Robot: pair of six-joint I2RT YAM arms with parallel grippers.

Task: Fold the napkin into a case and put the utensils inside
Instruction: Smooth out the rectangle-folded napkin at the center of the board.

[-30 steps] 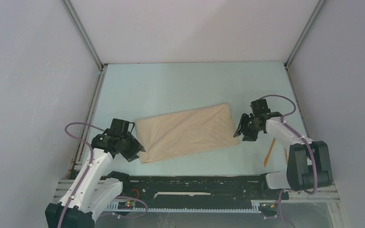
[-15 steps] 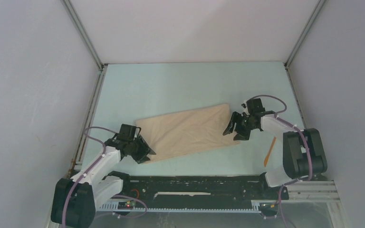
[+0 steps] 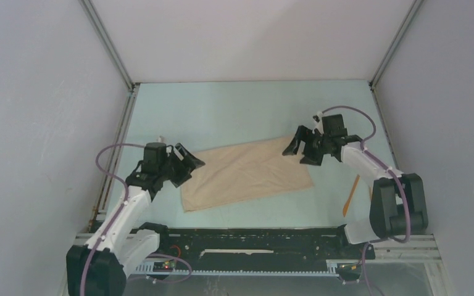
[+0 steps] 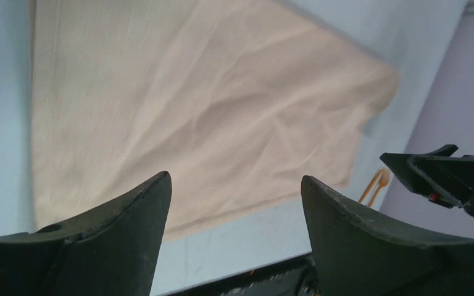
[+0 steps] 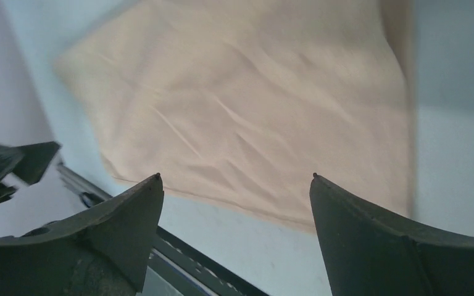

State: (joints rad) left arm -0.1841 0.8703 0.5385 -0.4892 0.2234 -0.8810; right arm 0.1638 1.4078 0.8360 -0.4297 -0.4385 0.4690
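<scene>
The beige napkin (image 3: 247, 174) lies flat as a folded rectangle mid-table, slanting up to the right; it shows as well in the left wrist view (image 4: 191, 111) and the right wrist view (image 5: 241, 111). My left gripper (image 3: 192, 168) (image 4: 236, 179) hovers open over its left end with nothing between the fingers. At the cloth's far right corner my right gripper (image 3: 294, 148) (image 5: 236, 177) is also open and holds nothing. The orange-brown utensils (image 3: 350, 196) (image 4: 375, 185) lie on the table right of the napkin, beside the right arm.
Grey walls with metal corner posts (image 3: 108, 46) close in the pale blue table (image 3: 247, 111) on three sides. A black rail (image 3: 253, 237) runs along the near edge between the arm bases.
Both grippers opened wide and let go of the napkin. They moved from its near corners up and toward its far side. The cloth stays flat in about the same spot.
</scene>
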